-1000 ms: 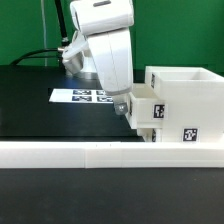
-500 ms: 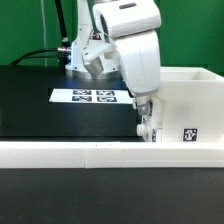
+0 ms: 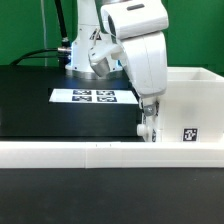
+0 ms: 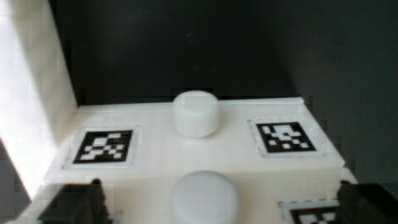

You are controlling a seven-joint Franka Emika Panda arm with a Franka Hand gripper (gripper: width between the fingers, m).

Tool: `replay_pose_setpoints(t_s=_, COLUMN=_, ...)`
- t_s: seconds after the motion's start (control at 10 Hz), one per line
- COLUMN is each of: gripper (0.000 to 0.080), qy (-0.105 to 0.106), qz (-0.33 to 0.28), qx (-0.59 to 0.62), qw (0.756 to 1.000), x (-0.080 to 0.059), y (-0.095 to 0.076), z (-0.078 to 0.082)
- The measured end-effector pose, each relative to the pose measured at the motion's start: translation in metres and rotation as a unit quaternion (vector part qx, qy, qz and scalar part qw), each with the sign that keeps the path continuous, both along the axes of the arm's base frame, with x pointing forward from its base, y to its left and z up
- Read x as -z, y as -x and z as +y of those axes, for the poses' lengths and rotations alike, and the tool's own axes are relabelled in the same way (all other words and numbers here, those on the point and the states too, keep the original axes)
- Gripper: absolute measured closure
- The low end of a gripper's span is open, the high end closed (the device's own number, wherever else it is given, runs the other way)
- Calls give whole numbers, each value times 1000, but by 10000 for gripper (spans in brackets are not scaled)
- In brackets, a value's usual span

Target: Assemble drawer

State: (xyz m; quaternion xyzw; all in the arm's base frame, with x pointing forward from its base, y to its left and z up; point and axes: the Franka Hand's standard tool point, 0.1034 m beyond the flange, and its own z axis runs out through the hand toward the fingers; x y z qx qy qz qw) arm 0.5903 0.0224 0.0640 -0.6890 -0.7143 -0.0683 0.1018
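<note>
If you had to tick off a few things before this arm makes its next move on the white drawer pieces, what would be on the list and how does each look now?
1. Gripper lowered against the drawer shell: ok.
2. Tagged drawer face centred under the wrist camera: ok.
3. Both tags on that face readable: ok.
4. Jaws open or shut, holding anything: open, holding nothing.
5. Marker board flat on the table, apart from the gripper: ok.
6. Long white rail lying in front, untouched: ok.

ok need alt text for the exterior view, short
A white robot arm reaches down with its gripper at the near corner of a white drawer shell on a black table. A marker board lies behind, and a long white rail runs along the front.
</note>
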Motion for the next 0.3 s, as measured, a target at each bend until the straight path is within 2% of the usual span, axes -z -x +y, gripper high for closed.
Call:
replay_pose_setpoints(t_s=0.2, gripper=151, qy=5, qz=-3, qx=8, qw=1000, x=-2, y=1, z=-33)
replay_pose_setpoints(t_s=0.3, gripper=151, qy=9, qz=-21, qx=19, qw=1000, x=-6, y=0, z=-41)
